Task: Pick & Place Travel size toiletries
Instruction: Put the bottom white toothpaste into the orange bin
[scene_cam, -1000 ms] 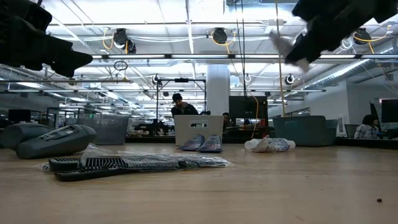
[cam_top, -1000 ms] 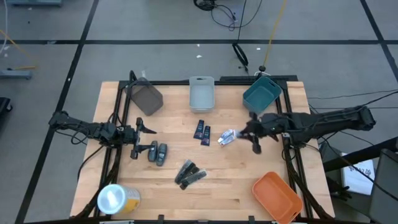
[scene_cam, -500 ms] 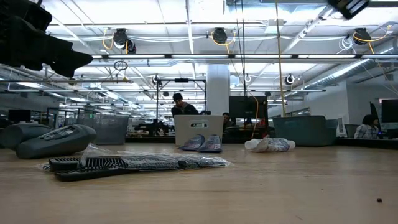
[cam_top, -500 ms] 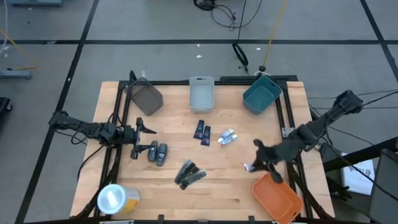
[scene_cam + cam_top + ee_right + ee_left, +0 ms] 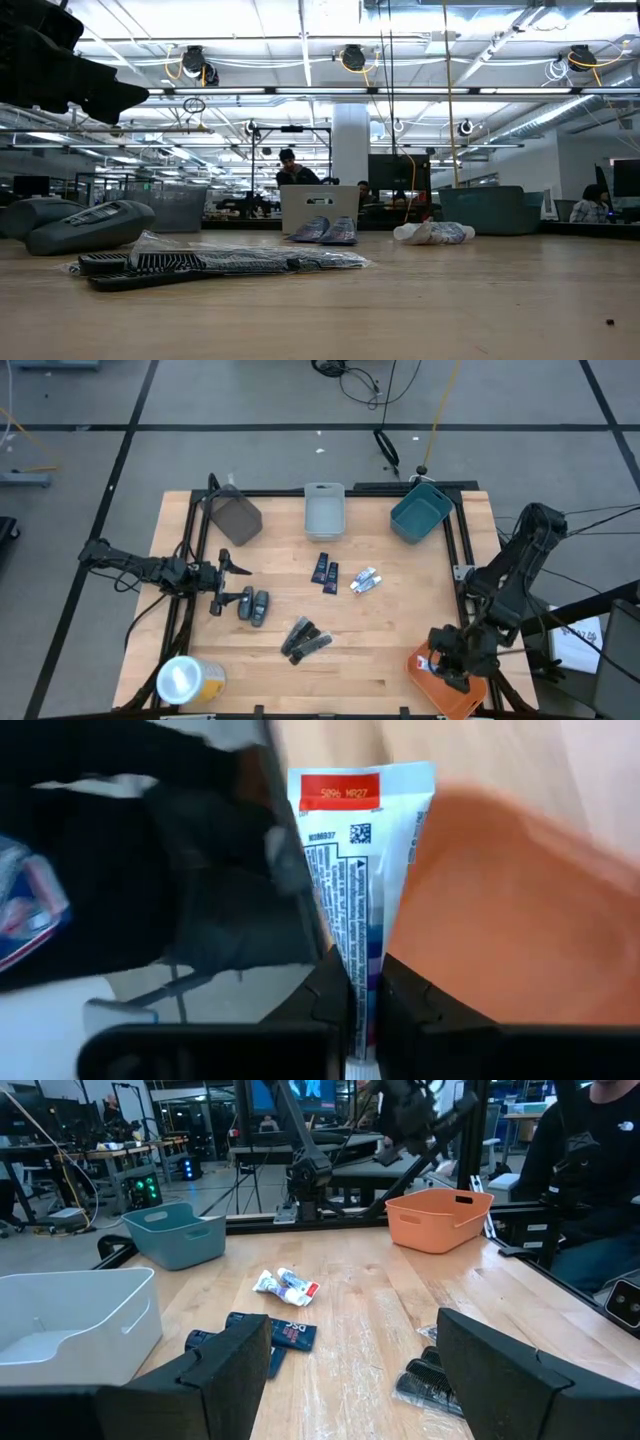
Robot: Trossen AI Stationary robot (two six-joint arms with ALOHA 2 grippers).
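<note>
Right hand (image 5: 447,668) clenched on a white tube (image 5: 362,870) over the orange bin (image 5: 470,695), left hand (image 5: 232,582) released above the table (image 5: 390,630)

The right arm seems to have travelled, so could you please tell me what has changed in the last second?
The right hand, shut on a white tube, swung from near the teal bin to above the orange bin. The left hand stayed open by the grey oval pieces; everything on the table stayed put.
</note>
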